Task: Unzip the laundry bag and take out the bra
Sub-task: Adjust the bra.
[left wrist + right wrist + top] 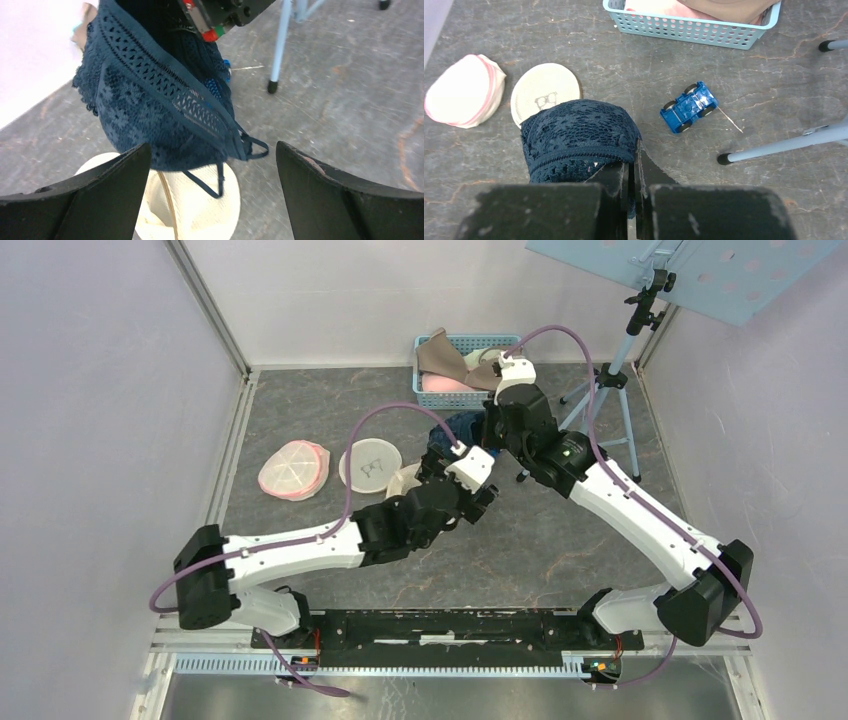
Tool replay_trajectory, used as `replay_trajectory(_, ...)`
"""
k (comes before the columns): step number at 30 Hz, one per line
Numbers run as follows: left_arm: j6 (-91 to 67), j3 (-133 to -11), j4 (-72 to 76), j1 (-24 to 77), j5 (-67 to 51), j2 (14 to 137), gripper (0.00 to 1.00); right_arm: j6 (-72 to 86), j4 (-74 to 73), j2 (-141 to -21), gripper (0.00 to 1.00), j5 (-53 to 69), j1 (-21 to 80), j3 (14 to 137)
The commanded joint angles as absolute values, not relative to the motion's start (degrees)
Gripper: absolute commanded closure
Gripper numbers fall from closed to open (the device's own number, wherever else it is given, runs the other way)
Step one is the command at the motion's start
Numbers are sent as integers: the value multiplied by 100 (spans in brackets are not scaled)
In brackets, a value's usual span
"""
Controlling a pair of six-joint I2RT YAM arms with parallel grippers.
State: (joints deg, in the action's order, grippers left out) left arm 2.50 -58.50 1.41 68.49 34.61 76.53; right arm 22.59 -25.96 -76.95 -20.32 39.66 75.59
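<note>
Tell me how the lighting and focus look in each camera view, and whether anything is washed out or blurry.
Top external: even, soft light, faint shadows, all sharp. Left wrist: the wall at upper left is washed out; the near fingers are soft dark shapes, the bra crisp. Right wrist: the toy car is sharp, its own fingers blurred close to the lens.

The bra [574, 127] is dark navy lace with a scalloped edge and an openwork band. It is bunched into a hanging bundle, pinched at its top in the closed right gripper [634, 160] on the near side of the blue basket [689, 27]. Thin straps loop down from its lowest corner. The laundry bag [200, 210], a cream, round, domed pouch, lies just beneath the bra, farther from the basket. I cannot tell if its zip is open.
</note>
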Motion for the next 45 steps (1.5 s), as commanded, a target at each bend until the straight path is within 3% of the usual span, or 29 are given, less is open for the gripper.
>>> replay_trajectory(1,967,-6092,1388,6887,4384,8065,0,2748,-2566,-7670,100,-1894,3980,7958)
replay_trajectory(8,1938,-5838,2471,6665,5287,8553,1,2837,-2567,-7466,100,-1706,3947,7864)
replay_trajectory(11,2048,-5748,2487,6384,5251,8410,10,2708,-2592,-7395,100,-1806,3924,7822)
replay_trajectory(18,2448,-5175,2510,6152,5052,7766,18,2479,-2581,-7217,100,-1950,3797,7713)
replay_trajectory(21,2382,-5079,2273,5878,4863,7585,25,2310,-2538,-7135,100,-2035,3780,7648)
replay_trajectory(27,2290,-4983,1744,5377,3956,7187,50,1630,-2388,-7015,100,-1976,3773,7490)
replay_trajectory(28,2295,-4967,1696,5297,3729,7117,58,1475,-2345,-7007,100,-1907,3774,7443)
replay_trajectory(30,2365,-4966,1654,5166,3408,7055,84,1111,-2197,-6950,100,-1716,3778,7287)
replay_trajectory(32,2418,-4975,1592,5033,3088,6999,97,475,-1817,-6855,100,-1374,3776,7020)
replay_trajectory(38,2879,-4931,1707,4527,1602,6751,98,-2408,-240,-6379,100,-936,3774,5850)
replay_trajectory(45,4263,-4946,2846,3655,-40,7125,98,-6172,2133,-5931,100,-10,3763,4603)
